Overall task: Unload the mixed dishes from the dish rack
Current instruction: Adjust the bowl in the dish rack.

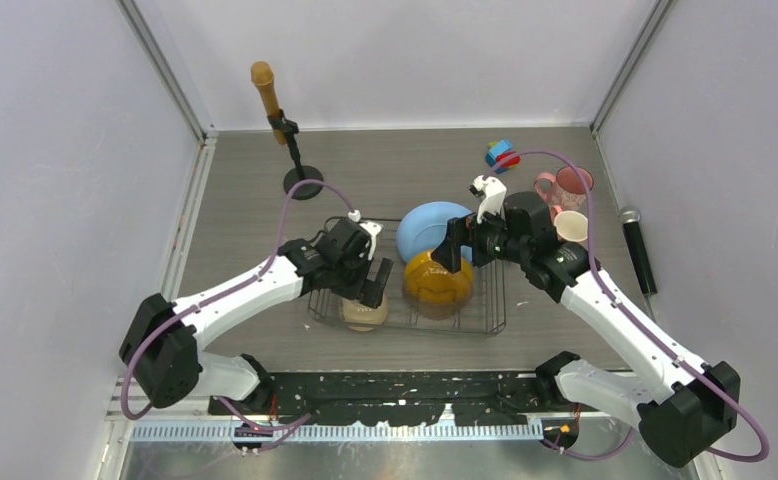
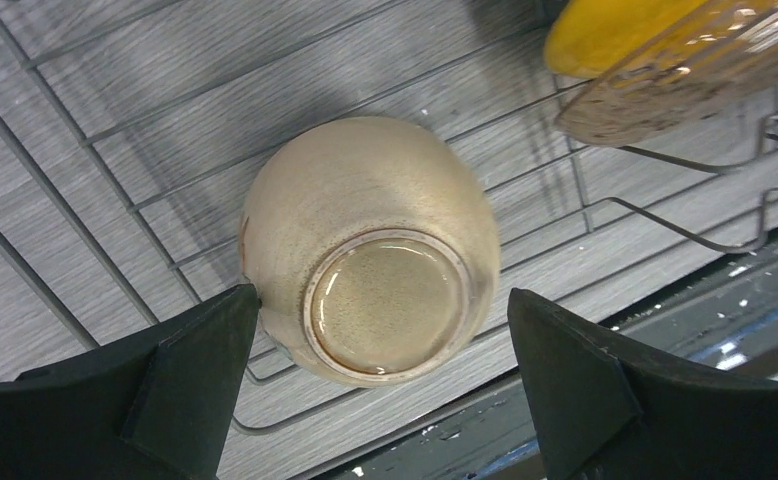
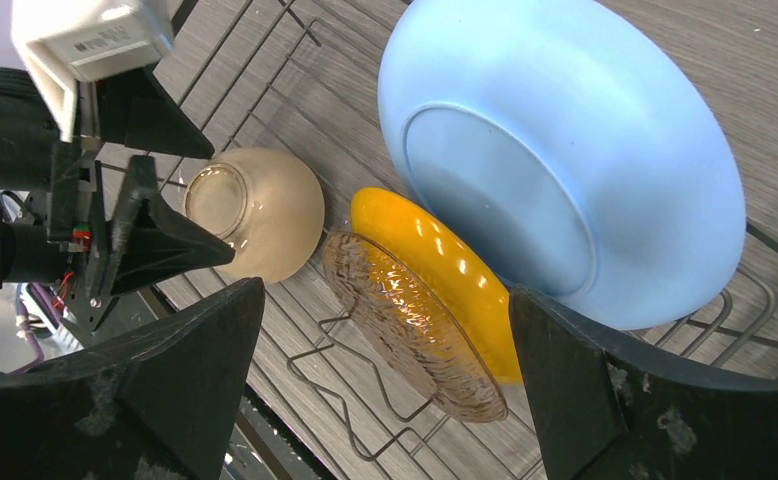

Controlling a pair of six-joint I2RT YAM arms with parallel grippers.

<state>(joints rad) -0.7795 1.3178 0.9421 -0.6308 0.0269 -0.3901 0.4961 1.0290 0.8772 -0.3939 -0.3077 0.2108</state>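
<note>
Our left gripper is spread astride the upturned beige bowl, near-left in the dish rack; we should lower squarely and close low on its sides. Our right gripper, also spread, hovers over the yellow plate.

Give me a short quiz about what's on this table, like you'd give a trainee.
1. True or false: the beige bowl sits upside down in the dish rack.
2. Pick one. The left gripper is: A) shut on a mug, B) open, with one finger on each side of the bowl, C) lifting a plate out of the rack.
3. What colour is the large plate standing next to the yellow plate?

Key: 1 true; 2 B; 3 light blue.
</note>
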